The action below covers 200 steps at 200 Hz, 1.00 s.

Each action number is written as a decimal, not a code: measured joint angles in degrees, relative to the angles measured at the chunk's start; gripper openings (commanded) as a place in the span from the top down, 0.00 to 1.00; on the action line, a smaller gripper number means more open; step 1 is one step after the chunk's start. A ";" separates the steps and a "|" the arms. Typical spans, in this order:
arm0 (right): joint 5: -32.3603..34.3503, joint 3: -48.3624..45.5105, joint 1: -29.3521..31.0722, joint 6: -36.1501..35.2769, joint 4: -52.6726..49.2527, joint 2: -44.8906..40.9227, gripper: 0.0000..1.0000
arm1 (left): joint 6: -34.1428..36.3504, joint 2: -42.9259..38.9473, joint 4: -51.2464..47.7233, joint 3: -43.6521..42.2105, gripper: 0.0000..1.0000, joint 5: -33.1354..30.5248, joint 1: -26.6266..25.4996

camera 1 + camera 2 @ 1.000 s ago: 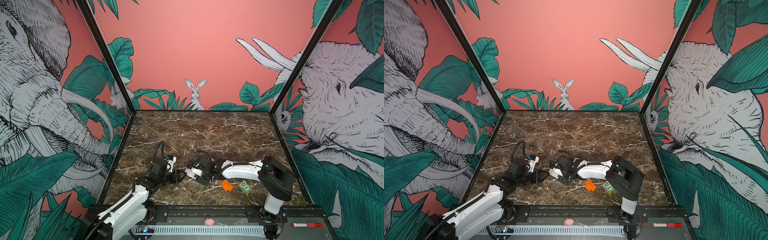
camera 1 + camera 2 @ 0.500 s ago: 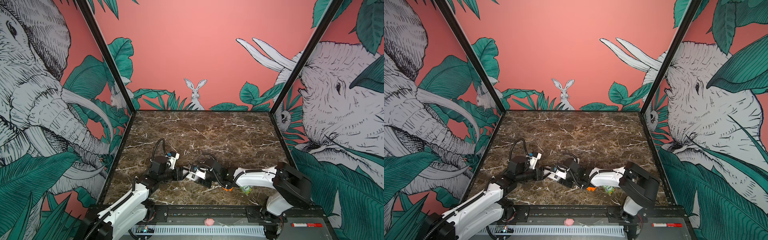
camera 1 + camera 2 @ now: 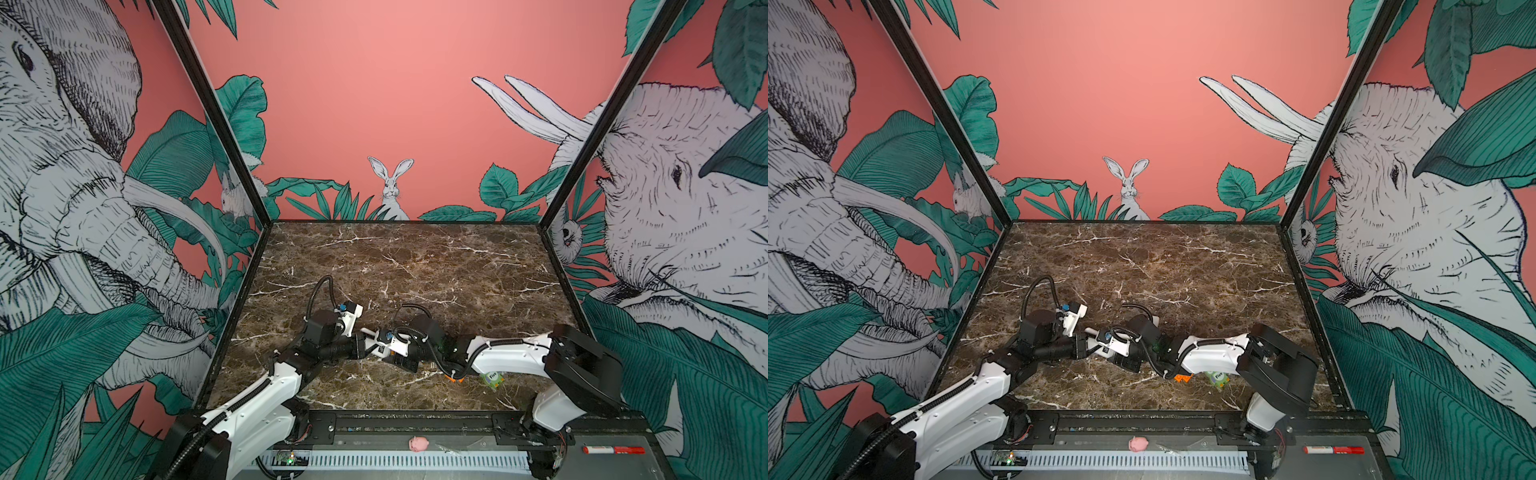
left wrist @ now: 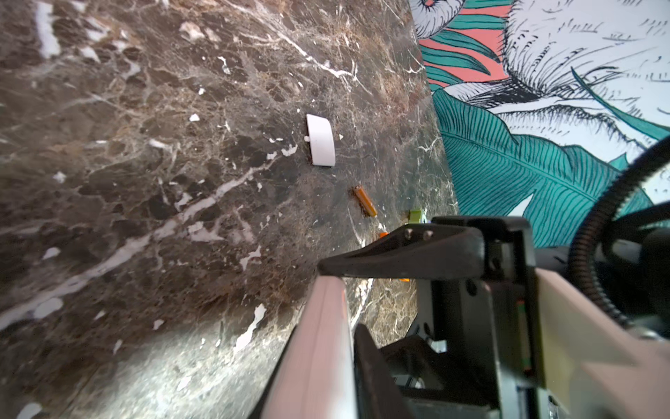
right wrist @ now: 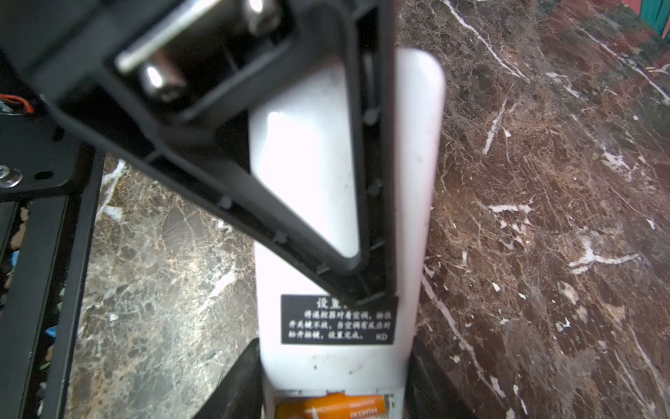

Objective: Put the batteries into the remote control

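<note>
The remote control is held back-up between both grippers, low over the marble near the table's front middle; its white end shows in both top views. My right gripper is shut across its width at the open battery bay. One orange battery lies in that bay. My left gripper is shut on the remote's other end, seen edge-on, and one of its fingers lies across the white back. A second battery lies loose on the marble.
A white battery cover lies on the marble beyond the loose battery. A green owl toy and an orange brick sit under the right arm. A pink pig and a red marker rest on the front rail.
The right arm has shifted its elbow and wrist a little to the right, its gripper still beside the left gripper. The left gripper, open before, has shut on the remote's free end.
</note>
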 measured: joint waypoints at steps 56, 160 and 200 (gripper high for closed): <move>1.14 -0.28 0.00 0.92 0.63 0.00 0.37 | 0.68 1.51 0.61 0.76 0.97 -1.03 -0.17; 5.53 -9.09 -1.38 7.98 0.26 -8.90 0.22 | 13.20 3.85 -5.49 10.19 1.00 -19.41 -7.67; 7.82 -9.18 -4.76 11.08 -2.01 -10.97 0.23 | 19.43 6.58 -9.42 13.79 1.00 -30.56 -14.16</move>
